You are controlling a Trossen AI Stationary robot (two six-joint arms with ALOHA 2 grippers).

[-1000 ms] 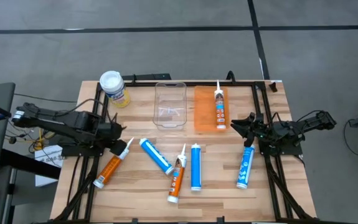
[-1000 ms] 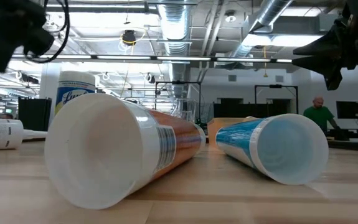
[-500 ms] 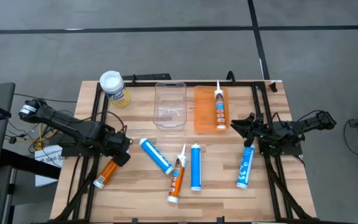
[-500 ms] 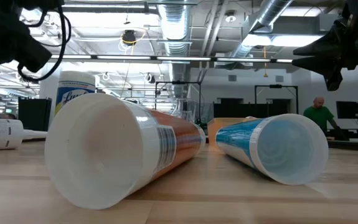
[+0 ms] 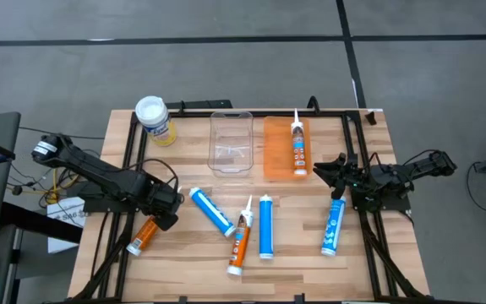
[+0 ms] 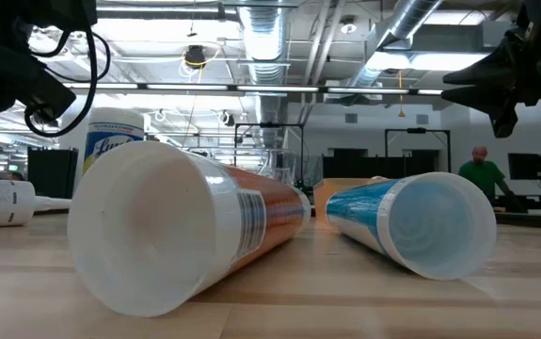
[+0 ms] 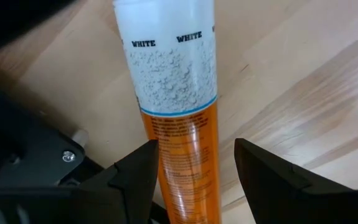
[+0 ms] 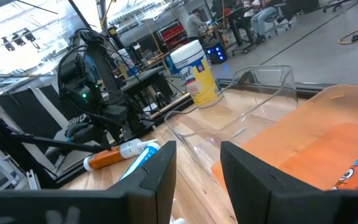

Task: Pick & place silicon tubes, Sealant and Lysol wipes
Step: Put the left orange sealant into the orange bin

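My left gripper (image 7: pixel 194 163) hangs with its jaws spread on either side of the orange tube (image 7: pixel 182 134), which lies flat between them on the table (image 7: pixel 303 93); if I close off-centre, I judge the round body could roll out.

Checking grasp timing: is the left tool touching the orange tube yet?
Apart. In the left wrist view the left tool straddles the orange tube, with wood showing between the tube and one finger; the tool is open.
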